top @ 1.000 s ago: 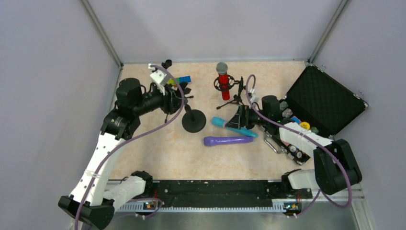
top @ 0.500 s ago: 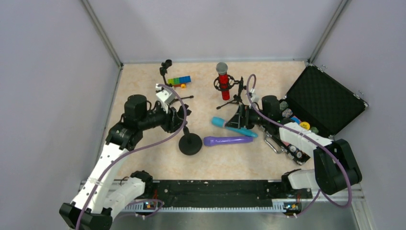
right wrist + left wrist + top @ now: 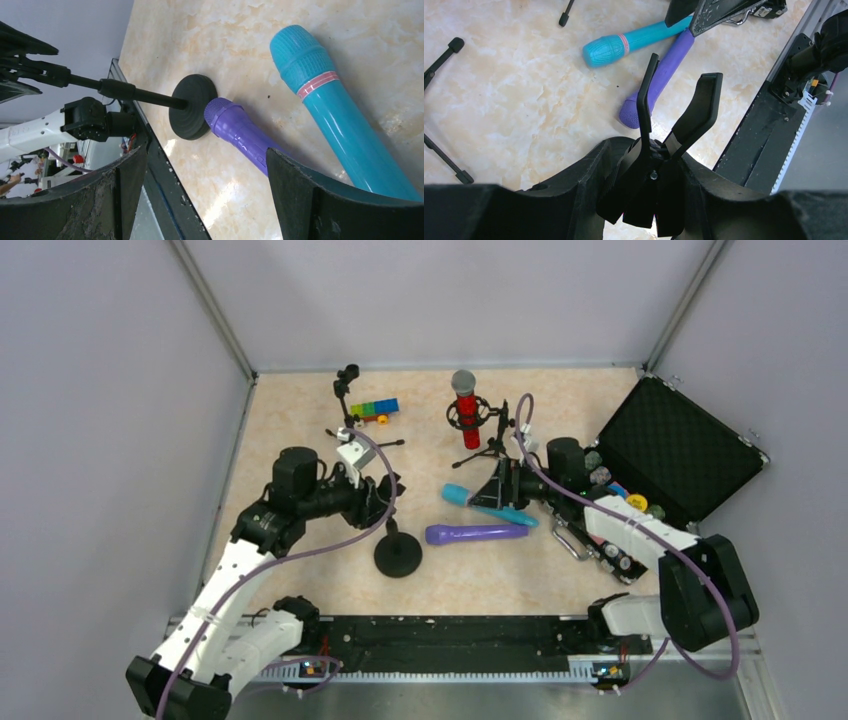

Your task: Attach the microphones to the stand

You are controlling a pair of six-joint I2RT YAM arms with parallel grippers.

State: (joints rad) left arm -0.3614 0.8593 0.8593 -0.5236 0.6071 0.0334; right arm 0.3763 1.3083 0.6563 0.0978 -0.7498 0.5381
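The red microphone [image 3: 466, 402] stands upright in the cradle of a tripod stand [image 3: 484, 448] at the back of the table [image 3: 560, 405], the one job done; the purple microphone [image 3: 476, 533] and the light-blue microphone [image 3: 492, 507] lie side by side on the tabletop, neither yet mounted. My left gripper [image 3: 390, 495] is clamped on the upper end of the round-base stand [image 3: 398, 555], held upright, its disc just beside the purple head; whether the disc rests on the table I cannot tell. My right gripper [image 3: 497, 487] hangs spread wide above the blue handle, pinching nothing. A small tripod [image 3: 347, 380] waits empty at the back left; by my reckoning, two of three microphones remain.
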